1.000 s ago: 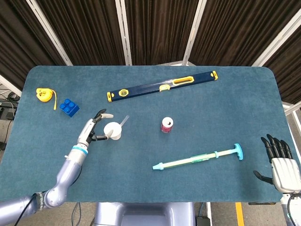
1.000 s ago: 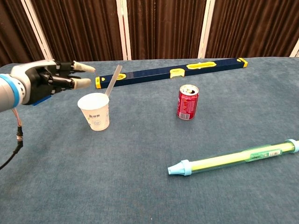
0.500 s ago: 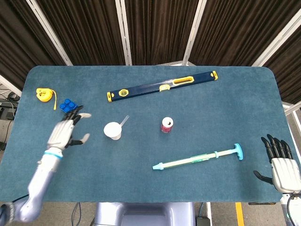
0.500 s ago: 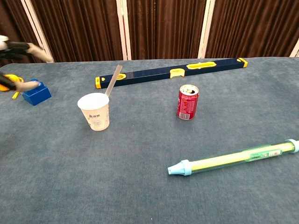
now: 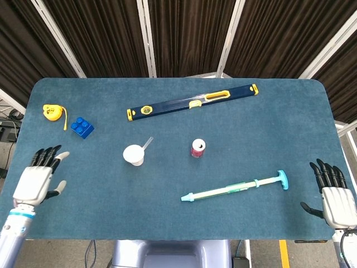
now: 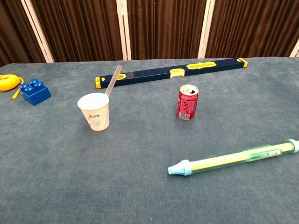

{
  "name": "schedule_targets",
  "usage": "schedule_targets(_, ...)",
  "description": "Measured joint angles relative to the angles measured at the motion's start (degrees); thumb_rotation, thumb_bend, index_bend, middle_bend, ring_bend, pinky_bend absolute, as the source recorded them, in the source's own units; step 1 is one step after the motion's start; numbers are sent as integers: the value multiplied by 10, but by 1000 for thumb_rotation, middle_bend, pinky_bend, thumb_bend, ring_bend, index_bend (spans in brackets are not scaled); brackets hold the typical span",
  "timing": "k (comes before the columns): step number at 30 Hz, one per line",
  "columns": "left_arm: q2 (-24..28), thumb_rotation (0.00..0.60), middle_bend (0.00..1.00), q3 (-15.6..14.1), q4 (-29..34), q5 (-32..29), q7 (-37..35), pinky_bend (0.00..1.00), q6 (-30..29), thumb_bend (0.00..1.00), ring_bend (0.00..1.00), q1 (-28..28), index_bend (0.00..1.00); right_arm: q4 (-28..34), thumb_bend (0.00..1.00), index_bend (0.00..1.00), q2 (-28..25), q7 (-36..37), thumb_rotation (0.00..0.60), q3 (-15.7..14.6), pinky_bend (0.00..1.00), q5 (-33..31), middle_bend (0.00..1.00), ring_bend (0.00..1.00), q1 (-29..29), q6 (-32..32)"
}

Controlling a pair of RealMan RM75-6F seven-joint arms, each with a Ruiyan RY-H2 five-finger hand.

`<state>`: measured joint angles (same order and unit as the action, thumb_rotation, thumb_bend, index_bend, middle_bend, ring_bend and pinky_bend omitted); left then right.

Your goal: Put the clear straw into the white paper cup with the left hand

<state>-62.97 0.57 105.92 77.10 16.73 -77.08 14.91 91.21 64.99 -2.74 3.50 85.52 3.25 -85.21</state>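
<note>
Straw (image 6: 113,80) stood in the cup (image 6: 95,111), leaning on its far rim; the task looked done.
Left hand (image 5: 35,180) hung spread and empty at the near-left edge, well clear; best kept low, away from the cup beyond.

Spirit level (image 5: 192,102), red can (image 5: 198,148), syringe toy (image 5: 237,186), blue brick (image 5: 81,128), yellow tape measure (image 5: 51,112)

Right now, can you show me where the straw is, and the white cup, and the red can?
clear straw (image 6: 113,80), chest view, on the part sticking up out of the cup.
white paper cup (image 6: 96,116), chest view, on its front wall.
red can (image 6: 187,106), chest view, on the middle of its side.
</note>
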Motion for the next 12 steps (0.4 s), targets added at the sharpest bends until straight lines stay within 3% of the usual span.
schedule_targets(4, -2, 600, 0, -14, -38, 55, -26, 0, -37, 373, 0, -20, 147, 1, 86, 0, 0, -1, 600, 0, 0, -1, 0, 0, 0, 1)
schedule_targets(12, -14, 600, 0, -20, -79, 97, -50, 0, -60, 372, 0, -31, 148, 5, 85, 0, -1, -6, 600, 2, 0, -4, 0, 0, 2, 3)
